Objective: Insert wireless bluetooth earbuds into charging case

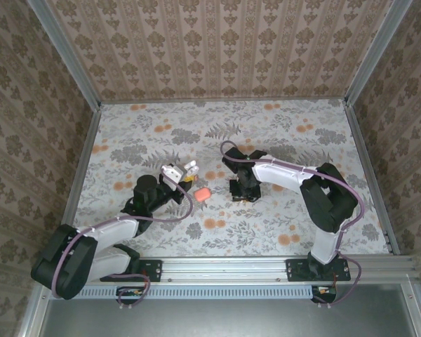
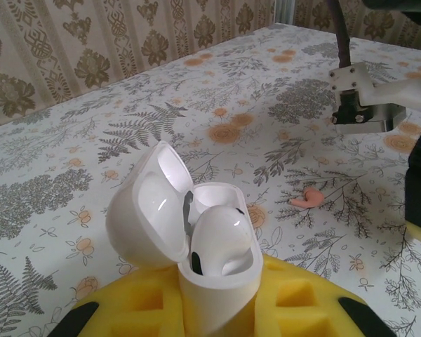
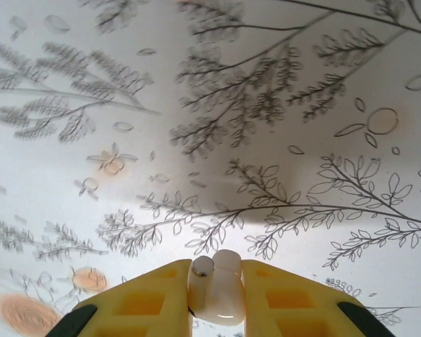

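Left wrist view: my left gripper (image 2: 219, 284) clamps the open white charging case (image 2: 151, 217), one earbud (image 2: 223, 235) seated inside; right wrist view: my right gripper (image 3: 216, 275) pinches the other earbud (image 3: 221, 291); farther out, a coral scrap (image 1: 202, 194) lies between them.

Occluded and cropped items
Base of the charging case (image 2: 196, 246) is concealed between the fingers of the left gripper (image 2: 217, 298), themselves cropped by the bottom edge. Lower end of the earbud (image 3: 224, 295) is cropped inside the right gripper (image 3: 217, 275). The coral object (image 1: 202, 194) is too small to identify from the top view.
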`<move>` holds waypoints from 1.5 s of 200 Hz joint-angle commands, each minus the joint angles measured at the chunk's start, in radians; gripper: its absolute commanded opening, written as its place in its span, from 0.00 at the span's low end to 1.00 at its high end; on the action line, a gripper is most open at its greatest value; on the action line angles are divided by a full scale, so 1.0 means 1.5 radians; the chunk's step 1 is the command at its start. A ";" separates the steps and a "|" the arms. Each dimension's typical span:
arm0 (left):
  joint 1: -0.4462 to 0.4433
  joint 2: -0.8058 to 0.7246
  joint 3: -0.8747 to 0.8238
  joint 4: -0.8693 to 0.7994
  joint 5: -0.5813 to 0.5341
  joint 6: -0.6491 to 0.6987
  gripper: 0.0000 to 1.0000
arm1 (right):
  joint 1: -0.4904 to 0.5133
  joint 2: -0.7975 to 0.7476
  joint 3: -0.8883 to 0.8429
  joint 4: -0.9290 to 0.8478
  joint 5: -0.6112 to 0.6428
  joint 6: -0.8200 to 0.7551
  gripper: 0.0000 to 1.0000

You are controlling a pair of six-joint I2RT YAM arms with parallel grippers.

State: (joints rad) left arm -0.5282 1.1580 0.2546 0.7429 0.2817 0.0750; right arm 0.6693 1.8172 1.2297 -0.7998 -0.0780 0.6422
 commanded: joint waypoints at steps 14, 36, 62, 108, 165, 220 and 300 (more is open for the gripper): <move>0.012 -0.044 -0.004 -0.018 -0.084 -0.018 0.00 | 0.005 -0.003 0.045 -0.080 0.002 -0.316 0.23; 0.021 -0.075 -0.004 -0.052 -0.147 -0.031 0.00 | 0.006 0.000 0.057 -0.079 -0.012 -0.427 0.24; 0.040 -0.115 -0.011 -0.089 -0.203 -0.053 0.00 | 0.023 0.008 0.055 -0.062 0.000 -0.517 0.23; 0.082 -0.151 -0.020 -0.117 -0.206 -0.091 0.01 | 0.074 0.020 0.029 -0.027 0.041 -0.628 0.22; 0.091 -0.140 -0.004 -0.119 -0.176 -0.099 0.01 | 0.121 0.032 -0.015 -0.001 0.073 -0.658 0.23; 0.091 -0.141 -0.004 -0.133 -0.179 -0.097 0.01 | 0.137 0.030 -0.048 0.031 0.052 -0.659 0.30; 0.091 -0.142 -0.004 -0.147 -0.158 -0.108 0.01 | 0.140 -0.059 -0.053 0.026 0.089 -0.571 0.49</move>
State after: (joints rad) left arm -0.3973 0.9504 0.2291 0.5148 0.0193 -0.0612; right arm 0.8753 1.8217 1.1530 -0.7494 0.0177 -0.2897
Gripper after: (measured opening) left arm 0.191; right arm 0.452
